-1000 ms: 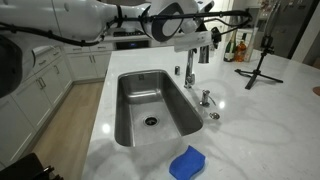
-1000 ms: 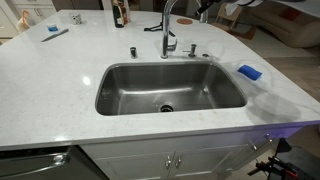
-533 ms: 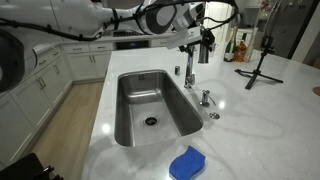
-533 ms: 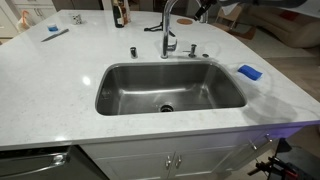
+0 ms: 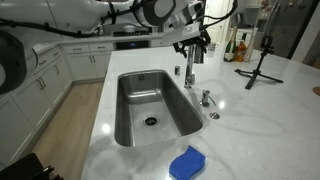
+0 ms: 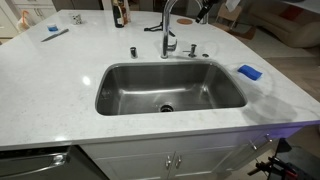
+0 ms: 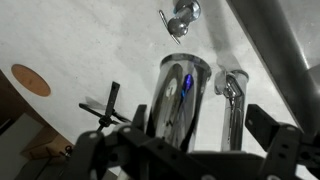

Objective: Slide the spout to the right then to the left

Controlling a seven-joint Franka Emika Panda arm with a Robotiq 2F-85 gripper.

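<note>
The spout (image 6: pixel 165 30) stands on the counter (image 6: pixel 60 75) at the back edge of the sink (image 6: pixel 170 88), just behind the middle of the basin, with small chrome fittings beside its foot. In an exterior view the gripper (image 5: pixel 193 45) hangs at the upper part of the spout (image 5: pixel 188 68), at its arch. In the wrist view the gripper (image 7: pixel 185 150) has its two dark fingers spread wide, and a thick shiny chrome column (image 7: pixel 180 95) shows between them; I cannot tell if a finger touches metal. A blue sponge (image 6: pixel 250 72) lies on the counter beside the sink.
</note>
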